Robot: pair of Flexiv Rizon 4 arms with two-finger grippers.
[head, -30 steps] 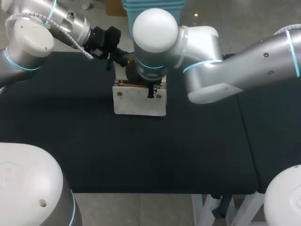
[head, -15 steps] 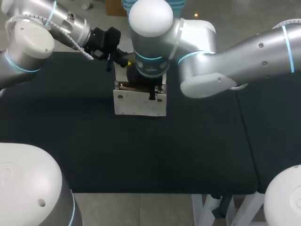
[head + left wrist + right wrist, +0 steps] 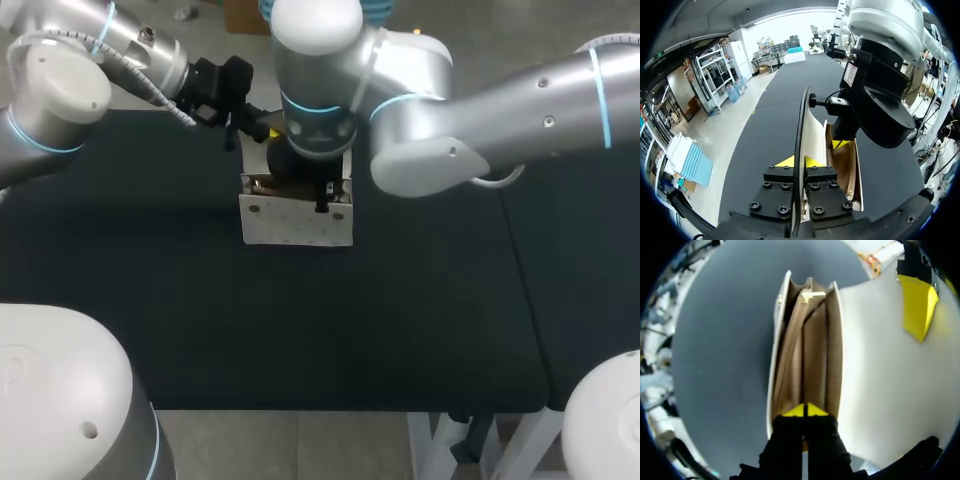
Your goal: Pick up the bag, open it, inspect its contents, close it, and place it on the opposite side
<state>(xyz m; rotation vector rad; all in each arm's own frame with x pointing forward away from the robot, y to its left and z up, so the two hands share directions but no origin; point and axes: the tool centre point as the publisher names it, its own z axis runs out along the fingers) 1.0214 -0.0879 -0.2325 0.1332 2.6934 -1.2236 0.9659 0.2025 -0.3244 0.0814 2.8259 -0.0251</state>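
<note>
The white bag [image 3: 296,220] stands on the black table, its mouth open onto a brown lining [image 3: 805,350] with several compartments. Its white flap [image 3: 802,120] is lifted up and back. My left gripper [image 3: 799,161] is shut on that flap's dark edge; in the head view it is behind the bag [image 3: 258,128]. My right arm's wrist [image 3: 312,130] hangs straight over the bag and hides its fingers there. In the right wrist view my right gripper [image 3: 805,411] is shut just above the mouth's near end, with nothing visibly held. The flap [image 3: 880,365] spreads beside it, a left fingertip [image 3: 918,305] showing on it.
The black table top [image 3: 400,320] stretches wide in front of the bag and to both sides. My right arm's forearm [image 3: 500,110] crosses above the table's right rear part.
My right arm's upper joints have swung a little to the left over the bag. The bag, its flap and my left gripper have hardly moved.
</note>
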